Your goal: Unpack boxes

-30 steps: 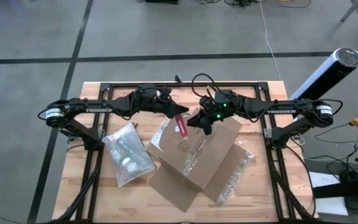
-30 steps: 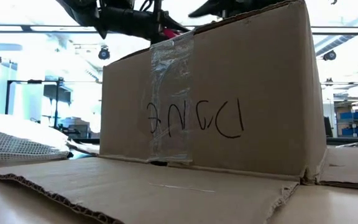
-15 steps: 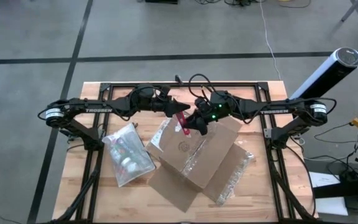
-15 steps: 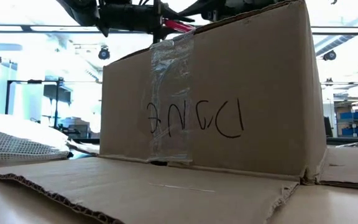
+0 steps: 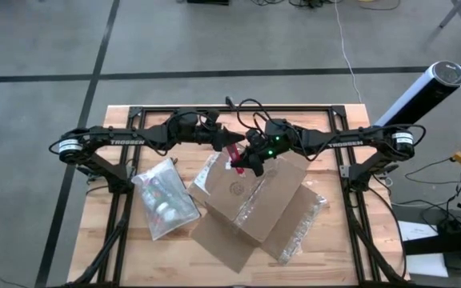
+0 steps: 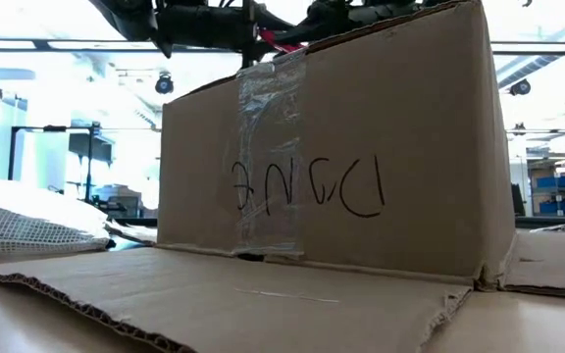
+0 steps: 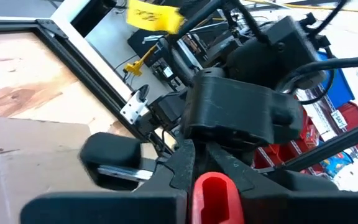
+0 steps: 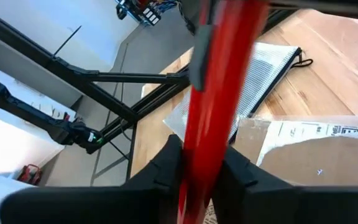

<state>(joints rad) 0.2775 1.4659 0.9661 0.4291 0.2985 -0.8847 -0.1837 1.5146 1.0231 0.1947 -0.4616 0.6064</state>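
The brown cardboard box stands in the middle of the table, its taped side facing the low camera and one flap lying flat on the wood. Above the box's far left corner hangs a red utility knife. My left gripper is shut on it from the left. My right gripper is shut on it from the right. The two grippers nearly meet. My left gripper pinches the knife's far end between its two fingers, coming level from the table's left. The knife is clear of the box. My right gripper pinches the knife's red body between its two fingers, slanting slightly down from the table's right. The body sticks out past the fingertips.
A translucent zip pouch lies on the table left of the box. A clear plastic sheet lies by the box's near right flap. A black frame runs around the table.
My right gripper has moved toward the table's left edge and slightly down, up to the knife, and has shut on it. My left gripper has kept hold of the knife in place. The box has not moved.
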